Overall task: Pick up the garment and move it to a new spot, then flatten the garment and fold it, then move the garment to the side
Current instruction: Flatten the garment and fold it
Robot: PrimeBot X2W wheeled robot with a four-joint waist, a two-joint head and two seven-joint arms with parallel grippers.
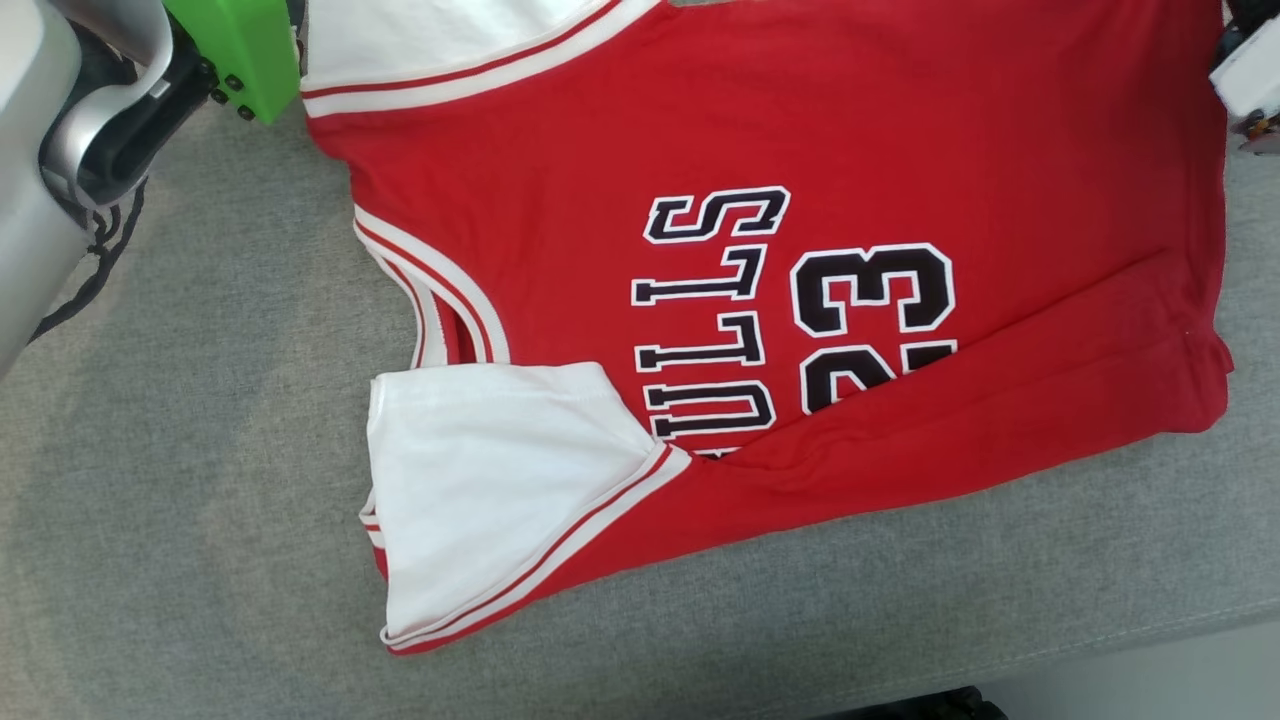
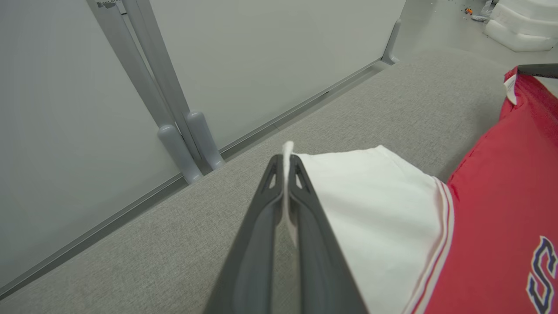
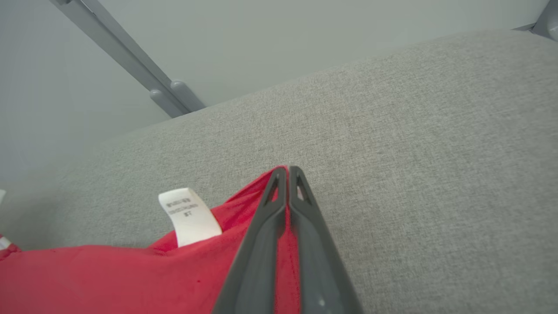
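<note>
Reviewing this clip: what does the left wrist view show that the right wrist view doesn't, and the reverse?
Left wrist view alone: the left gripper shut on the edge of the white sleeve, the striped trim and a printed letter S.
Right wrist view alone: a close view of the right gripper shut on a red edge of the jersey, with a white care label beside it.
Both: red jersey cloth, the grey fabric surface and grey frame posts against a pale wall.

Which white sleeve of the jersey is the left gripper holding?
The far sleeve, at the head view's top edge: the left gripper pinches its edge. The near sleeve lies flat, untouched.
</note>
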